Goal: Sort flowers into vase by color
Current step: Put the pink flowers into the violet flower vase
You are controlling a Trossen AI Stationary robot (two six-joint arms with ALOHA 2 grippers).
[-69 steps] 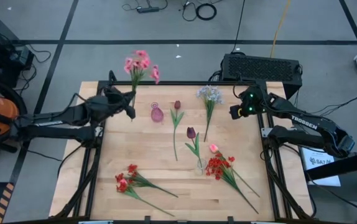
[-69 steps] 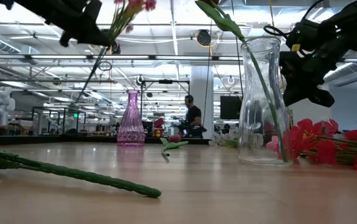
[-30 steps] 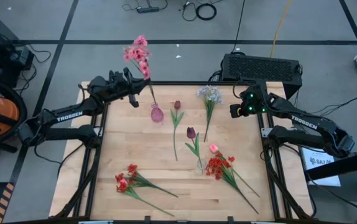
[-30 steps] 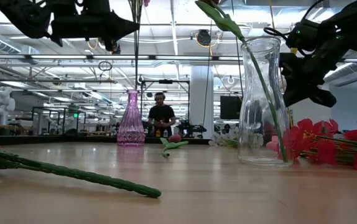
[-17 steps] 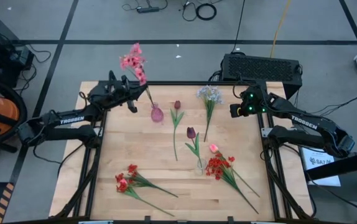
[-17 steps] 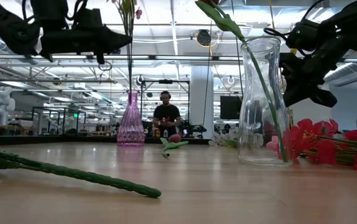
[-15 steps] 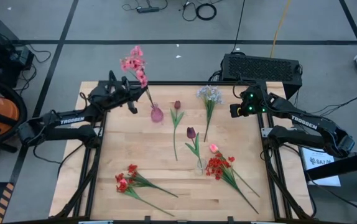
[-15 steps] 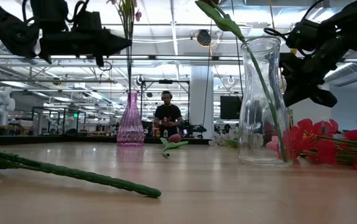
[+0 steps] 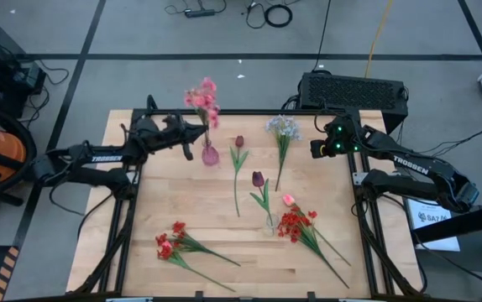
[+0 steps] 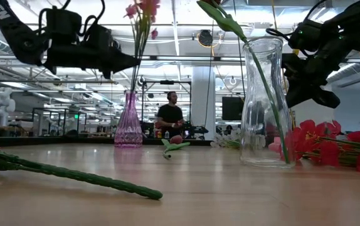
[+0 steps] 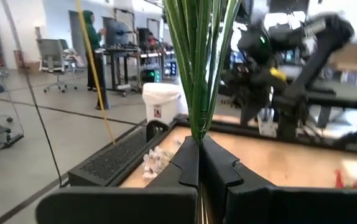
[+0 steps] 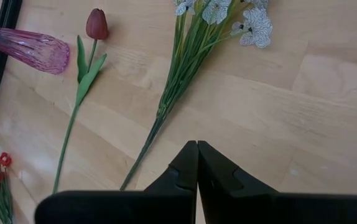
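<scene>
We hold the pink spray (image 9: 202,99), stalks pinched in the left gripper (image 9: 197,130) fingers, stems in the pink vase (image 9: 211,154) neck near table back edge. Risk: tall narrow vase tips w/ sideways pull. Right gripper (image 12: 197,152) closed, empty, right of blue-white sprig (image 12: 225,15).

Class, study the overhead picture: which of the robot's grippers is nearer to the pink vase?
Left. The left gripper holds the pink flower stems just beside the pink vase; the right gripper waits shut across the table, beyond the white sprig.
</scene>
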